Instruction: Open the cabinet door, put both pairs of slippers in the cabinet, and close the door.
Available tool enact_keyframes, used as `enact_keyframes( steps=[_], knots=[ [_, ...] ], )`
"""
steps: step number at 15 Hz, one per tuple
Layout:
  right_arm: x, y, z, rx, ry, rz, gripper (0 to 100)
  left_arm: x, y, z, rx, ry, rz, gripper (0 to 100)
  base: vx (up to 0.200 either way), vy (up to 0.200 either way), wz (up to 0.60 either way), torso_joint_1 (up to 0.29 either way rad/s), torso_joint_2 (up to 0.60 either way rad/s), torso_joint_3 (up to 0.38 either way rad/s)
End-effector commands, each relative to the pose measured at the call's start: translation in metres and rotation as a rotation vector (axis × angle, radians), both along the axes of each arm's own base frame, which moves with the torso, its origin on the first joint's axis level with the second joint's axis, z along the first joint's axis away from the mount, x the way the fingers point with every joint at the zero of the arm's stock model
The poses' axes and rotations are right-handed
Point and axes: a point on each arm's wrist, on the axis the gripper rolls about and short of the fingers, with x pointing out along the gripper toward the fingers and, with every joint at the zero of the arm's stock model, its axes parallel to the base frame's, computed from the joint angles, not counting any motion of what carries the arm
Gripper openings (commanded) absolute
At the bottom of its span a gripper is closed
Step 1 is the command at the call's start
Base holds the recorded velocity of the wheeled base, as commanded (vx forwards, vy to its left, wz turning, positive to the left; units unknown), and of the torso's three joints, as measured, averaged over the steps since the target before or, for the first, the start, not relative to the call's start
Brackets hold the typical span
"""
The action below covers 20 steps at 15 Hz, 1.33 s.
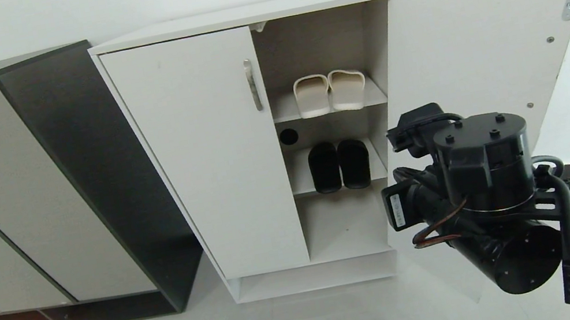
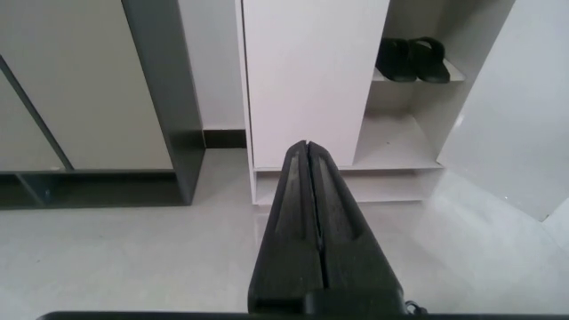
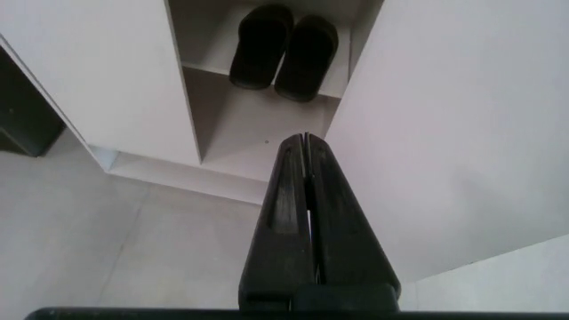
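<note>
**Mia:** Where are the slippers?

**Ben:** Both pairs sit inside the white cabinet [image 1: 248, 15], in the middle of the frame. The white slippers [image 1: 330, 92] are side by side on the top shelf. The black slippers [image 1: 339, 165] are side by side on the shelf under them.

**Mia:** Is the cabinet shut?

**Ben:** No. The right door [image 1: 480, 67] is swung wide open, out to the right of the frame. The left door [image 1: 202, 157] is closed. Its metal handle [image 1: 252, 85] is just beside the white slippers.

**Mia:** What about the robot's right gripper [image 3: 306, 140]?

**Ben:** Its two fingers are pressed tight together, with nothing between them. It is close to the inside of the open door, and the black slippers are farther off. The right arm [image 1: 486, 171] is at the lower right of the frame.

**Mia:** And the left gripper [image 2: 307, 146]?

**Ben:** It is pinched closed too, and empty. It hangs over the pale floor [image 2: 133, 249] and points at the bottom of the closed door.

**Mia:** What is at the left of the frame?

**Ben:** A dark cabinet [image 1: 74, 162], just beside the white one.
</note>
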Motion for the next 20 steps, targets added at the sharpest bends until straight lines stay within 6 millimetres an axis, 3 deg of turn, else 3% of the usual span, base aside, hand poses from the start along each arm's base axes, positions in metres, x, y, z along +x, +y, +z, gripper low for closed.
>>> enact_keyframes(
  steps=[1, 6, 20],
  knots=[
    [0.0004, 0.0005, -0.0016, -0.004, 0.003, 0.0, 0, 0.0, 0.0, 0.0, -0.001, 0.0, 0.0, 0, 0.0, 0.0, 0.0, 0.0, 0.0, 0.0],
    [0.0018, 0.0006, -0.0041, -0.011, 0.009, -0.003, 0, 0.0, 0.0, 0.0, -0.001, 0.0, 0.001, 0, 0.0, 0.0, 0.0, 0.014, -0.15, -0.229],
    [0.0021, -0.0006, -0.0083, -0.025, 0.019, -0.006, 0, 0.0, 0.0, 0.0, -0.001, 0.0, 0.001, 0, 0.0, 0.0, 0.0, 0.122, -0.49, -0.339]
  ],
)
